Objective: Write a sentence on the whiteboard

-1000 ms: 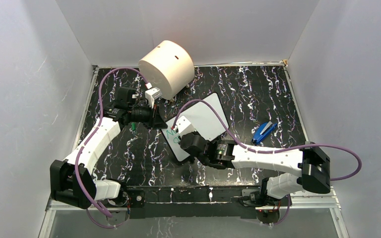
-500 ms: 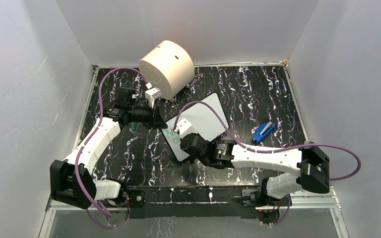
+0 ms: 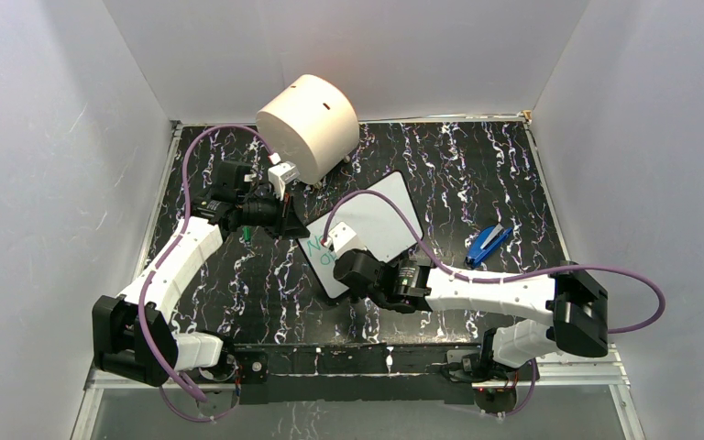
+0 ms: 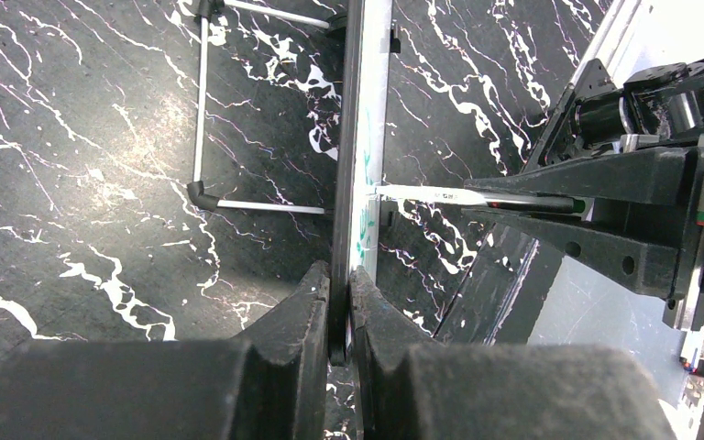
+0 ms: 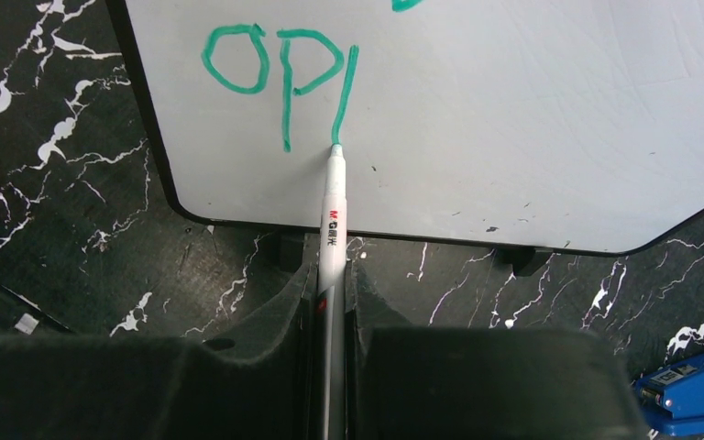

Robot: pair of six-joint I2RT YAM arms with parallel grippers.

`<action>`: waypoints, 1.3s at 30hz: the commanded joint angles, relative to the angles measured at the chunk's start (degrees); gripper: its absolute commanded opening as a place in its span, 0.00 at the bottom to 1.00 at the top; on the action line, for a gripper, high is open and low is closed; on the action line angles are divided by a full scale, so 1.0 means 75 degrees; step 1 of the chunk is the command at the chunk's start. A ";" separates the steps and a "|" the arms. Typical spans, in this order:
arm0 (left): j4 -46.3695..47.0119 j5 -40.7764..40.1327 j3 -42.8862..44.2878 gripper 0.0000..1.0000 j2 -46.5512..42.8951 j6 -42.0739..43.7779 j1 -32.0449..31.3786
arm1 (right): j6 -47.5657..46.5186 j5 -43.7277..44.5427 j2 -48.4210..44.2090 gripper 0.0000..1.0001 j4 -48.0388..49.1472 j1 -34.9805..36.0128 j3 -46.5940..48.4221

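The whiteboard (image 3: 376,218) stands tilted on a wire stand at the table's middle. It shows edge-on in the left wrist view (image 4: 367,137) and face-on in the right wrist view (image 5: 513,119). My left gripper (image 4: 339,284) is shut on the board's left edge. My right gripper (image 5: 330,275) is shut on a white marker (image 5: 333,220), its green tip touching the board. The sentence (image 5: 280,64) is green lettering; here I read "Op" and a slanted stroke. Green letters also show in the top view (image 3: 319,249), partly hidden by my right gripper (image 3: 339,252).
A big cream cylinder (image 3: 308,115) lies at the back, left of centre. A blue stapler (image 3: 488,244) lies right of the board, also at the right wrist view's corner (image 5: 687,390). White walls enclose the black marbled table (image 3: 477,174).
My right gripper with the marker has moved down and toward the near side along the board, drawing a slanted green stroke. The left arm and the board have not moved.
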 commanded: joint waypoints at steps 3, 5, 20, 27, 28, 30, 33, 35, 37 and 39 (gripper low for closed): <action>-0.0112 -0.0542 -0.0111 0.00 -0.0026 0.0292 0.0010 | 0.0171 0.0091 0.0009 0.00 0.0055 -0.0064 -0.0050; -0.0111 -0.0533 -0.0110 0.00 -0.0035 0.0292 0.0008 | 0.0159 0.0029 -0.0038 0.00 0.0084 -0.0060 -0.0041; -0.0108 -0.0556 -0.0123 0.00 -0.0023 0.0292 0.0010 | -0.0590 0.0353 -0.0563 0.00 0.1125 -0.0104 0.0064; -0.0105 -0.0511 -0.0134 0.00 -0.0026 0.0292 0.0001 | -0.0707 0.0346 -0.0423 0.00 0.1408 -0.0108 0.0142; -0.0113 -0.0513 -0.0123 0.00 -0.0017 0.0292 0.0004 | -0.0720 0.0348 -0.0414 0.00 0.1442 -0.0105 0.0141; -0.0109 -0.0496 -0.0117 0.00 -0.0023 0.0292 0.0007 | -0.0737 0.0325 -0.0360 0.00 0.1465 -0.0107 0.0161; -0.0106 -0.0493 -0.0126 0.00 -0.0059 0.0292 0.0005 | -0.0748 0.0326 -0.0304 0.00 0.1465 -0.0124 0.0186; -0.0105 -0.0488 -0.0128 0.00 -0.0072 0.0292 0.0005 | -0.0760 0.0369 -0.0281 0.00 0.1465 -0.0113 0.0196; -0.0105 -0.0495 -0.0128 0.00 -0.0057 0.0292 -0.0003 | -0.0763 0.0433 -0.0259 0.00 0.1465 -0.0119 0.0188; -0.0105 -0.0477 -0.0116 0.00 -0.0049 0.0292 0.0005 | -0.0774 0.0478 -0.0248 0.00 0.1465 -0.0122 0.0191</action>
